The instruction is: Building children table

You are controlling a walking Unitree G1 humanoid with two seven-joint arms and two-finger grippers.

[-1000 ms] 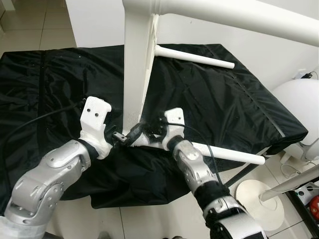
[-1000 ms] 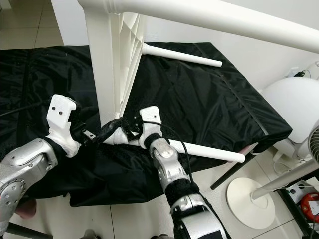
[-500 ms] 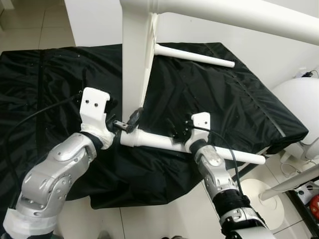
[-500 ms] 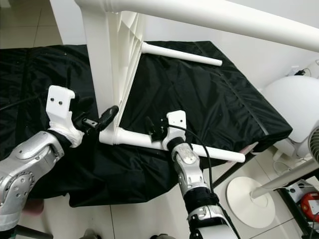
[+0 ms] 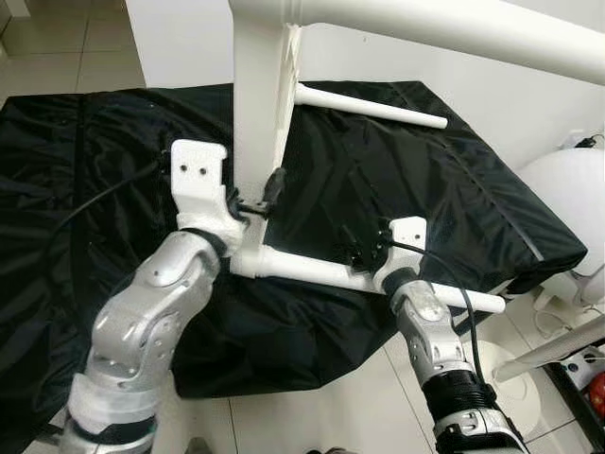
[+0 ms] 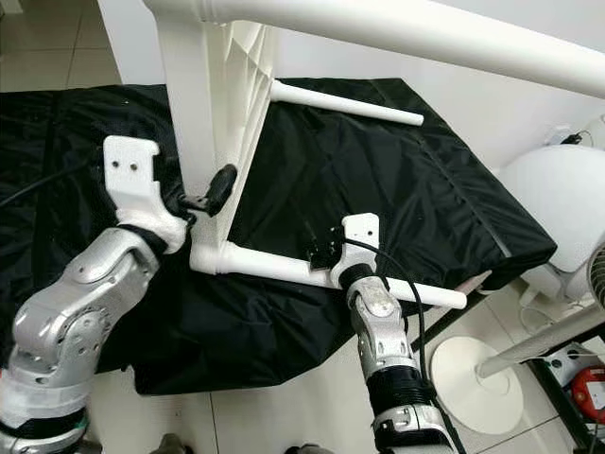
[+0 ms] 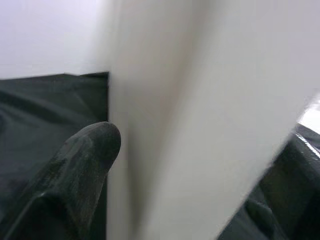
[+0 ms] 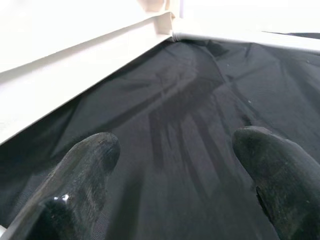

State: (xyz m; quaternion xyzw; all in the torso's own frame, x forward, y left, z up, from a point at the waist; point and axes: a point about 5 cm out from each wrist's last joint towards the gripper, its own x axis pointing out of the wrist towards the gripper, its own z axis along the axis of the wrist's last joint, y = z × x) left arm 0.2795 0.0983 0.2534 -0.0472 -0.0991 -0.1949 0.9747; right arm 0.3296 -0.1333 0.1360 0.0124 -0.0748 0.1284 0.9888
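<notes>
Our left gripper (image 5: pixel 257 203) is moving with open fingers along the upended white plastic tabletop (image 5: pixel 257 104), seemingly to steady it, while our right gripper (image 5: pixel 357 251), fingers spread wide and empty, is hovering beside the white tubular leg (image 5: pixel 302 269) lying across the black cloth-covered surface (image 5: pixel 425 199).

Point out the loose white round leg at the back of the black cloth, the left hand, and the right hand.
Loose white round table leg (image 5: pixel 373 106), left eye view, mid-shaft.
Left hand (image 5: pixel 267 194), left eye view, between fingertips at the tabletop's edge.
Right hand (image 8: pixel 172 150), right wrist view, between open fingertips.
</notes>
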